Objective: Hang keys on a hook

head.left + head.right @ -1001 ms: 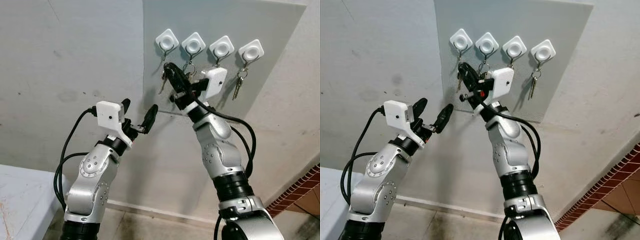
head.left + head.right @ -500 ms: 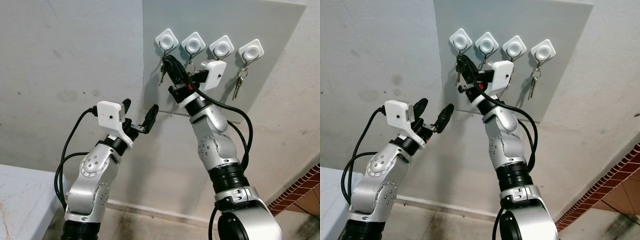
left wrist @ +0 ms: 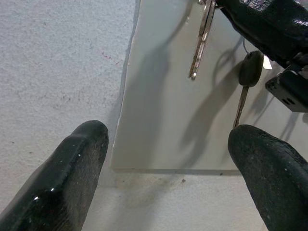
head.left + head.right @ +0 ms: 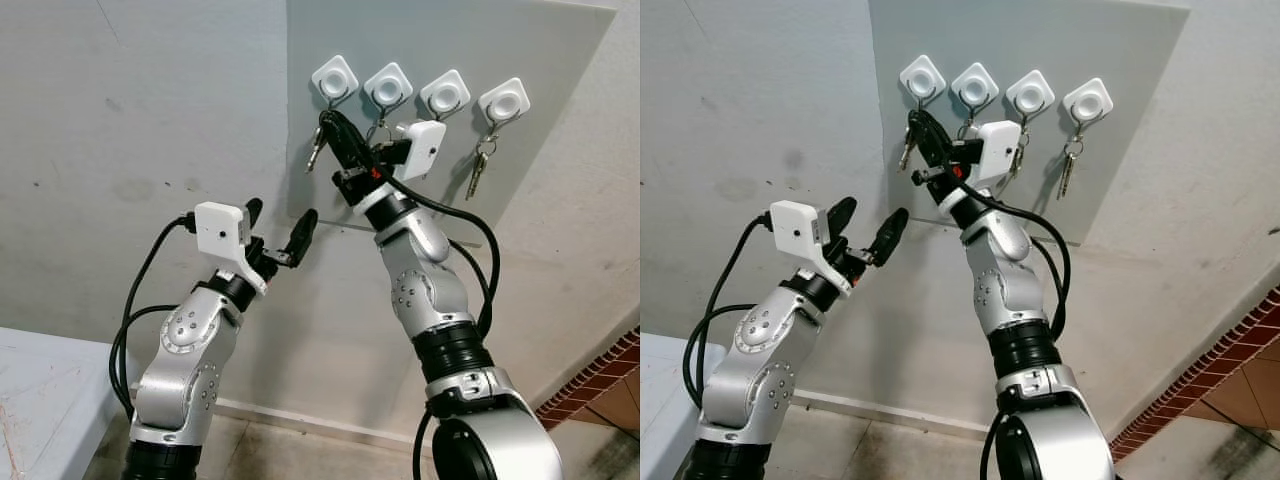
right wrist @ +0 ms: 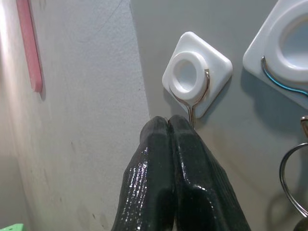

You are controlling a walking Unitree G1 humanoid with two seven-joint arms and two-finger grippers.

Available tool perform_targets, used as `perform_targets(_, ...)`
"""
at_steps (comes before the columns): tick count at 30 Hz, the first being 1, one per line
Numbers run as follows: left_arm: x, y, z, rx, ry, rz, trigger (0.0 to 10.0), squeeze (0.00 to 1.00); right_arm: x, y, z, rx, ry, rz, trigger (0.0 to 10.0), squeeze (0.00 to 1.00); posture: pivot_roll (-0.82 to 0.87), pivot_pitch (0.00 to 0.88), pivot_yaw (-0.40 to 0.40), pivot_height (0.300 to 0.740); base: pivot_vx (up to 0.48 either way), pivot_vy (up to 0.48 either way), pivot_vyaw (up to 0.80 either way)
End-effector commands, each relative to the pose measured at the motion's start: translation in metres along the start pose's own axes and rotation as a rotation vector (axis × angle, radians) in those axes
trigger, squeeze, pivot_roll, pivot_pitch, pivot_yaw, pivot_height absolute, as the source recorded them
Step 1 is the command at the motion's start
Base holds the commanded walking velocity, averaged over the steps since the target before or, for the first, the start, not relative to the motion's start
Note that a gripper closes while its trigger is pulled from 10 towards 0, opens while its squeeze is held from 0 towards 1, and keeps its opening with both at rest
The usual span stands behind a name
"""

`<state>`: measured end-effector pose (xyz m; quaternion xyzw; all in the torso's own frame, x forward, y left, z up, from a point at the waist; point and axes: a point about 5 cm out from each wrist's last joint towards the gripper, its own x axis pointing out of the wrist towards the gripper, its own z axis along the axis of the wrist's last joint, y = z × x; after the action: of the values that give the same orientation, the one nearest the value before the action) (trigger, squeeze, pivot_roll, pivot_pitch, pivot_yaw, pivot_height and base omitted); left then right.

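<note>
My right gripper (image 4: 326,122), fingers pressed together, holds the keys (image 4: 316,152) just under the leftmost hook (image 5: 196,75), near the board's (image 4: 560,60) top-left corner; my left gripper (image 4: 277,228) hangs open below.

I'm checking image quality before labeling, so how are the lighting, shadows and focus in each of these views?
Left eye view: even, soft light, sharp; the keys throw faint shadows on the board. Left wrist view: open left gripper fingers close and soft, clear key shadows on the board. Right wrist view: glossy highlights on the shut right gripper; the hook is crisp.

Silver jointed arms carry white wrist camera boxes, looping black cables and glossy black-fingered hands.
</note>
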<state>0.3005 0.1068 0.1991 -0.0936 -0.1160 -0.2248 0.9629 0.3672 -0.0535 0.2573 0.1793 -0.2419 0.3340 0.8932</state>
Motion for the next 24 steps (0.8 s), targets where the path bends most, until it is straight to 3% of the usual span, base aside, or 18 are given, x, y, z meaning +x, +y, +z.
perform_targets(1, 0.001, -0.004, 0.007, 0.002, -0.022, -0.016, 10.0, 0.00, 0.007, 0.001, 0.009, -0.002, -0.041, 0.007, 10.0, 0.00, 0.05, 0.029, -0.042, 0.740, 0.000, 0.000, 0.00)
perform_targets(10, 0.001, -0.004, 0.006, -0.002, -0.021, -0.015, 10.0, 0.00, 0.003, -0.003, 0.007, 0.045, -0.052, -0.016, 10.0, 0.00, 0.05, 0.026, -0.043, 0.740, 0.000, 0.000, 0.00)
perform_targets(24, 0.000, -0.005, 0.006, -0.006, -0.020, -0.018, 10.0, 0.00, -0.007, -0.007, -0.001, 0.209, -0.068, -0.077, 10.0, 0.00, 0.05, 0.022, -0.040, 0.740, 0.000, 0.000, 0.00)
